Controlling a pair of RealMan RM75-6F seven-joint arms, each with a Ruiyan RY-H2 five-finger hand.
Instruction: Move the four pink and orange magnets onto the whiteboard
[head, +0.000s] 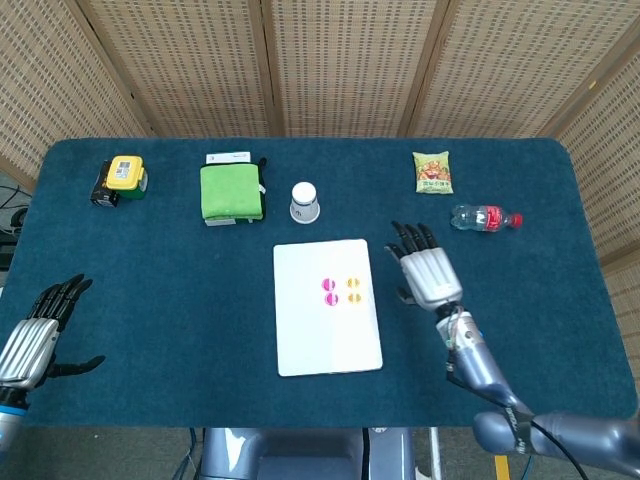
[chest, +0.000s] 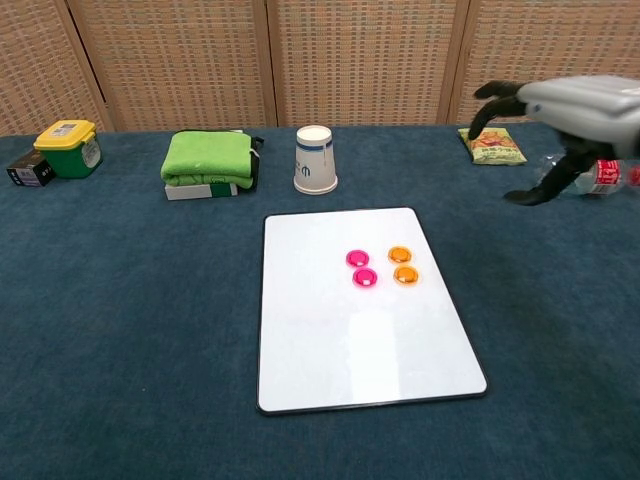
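The whiteboard (head: 326, 330) (chest: 340, 350) lies flat at the table's middle. Two pink magnets (head: 331, 291) (chest: 361, 267) sit on it beside two orange magnets (head: 353, 290) (chest: 403, 265), all four in a tight square on the board's upper half. My right hand (head: 428, 272) (chest: 560, 110) hovers to the right of the board, raised off it, fingers spread and holding nothing. At the lower left edge of the head view, my left hand (head: 38, 335) is open and far from the board.
Along the back stand a yellow-lidded box (head: 122, 178), a folded green towel (head: 232, 191), an upturned paper cup (head: 305, 201), a snack packet (head: 432, 171) and a lying water bottle (head: 485, 217). Blue cloth covers the table.
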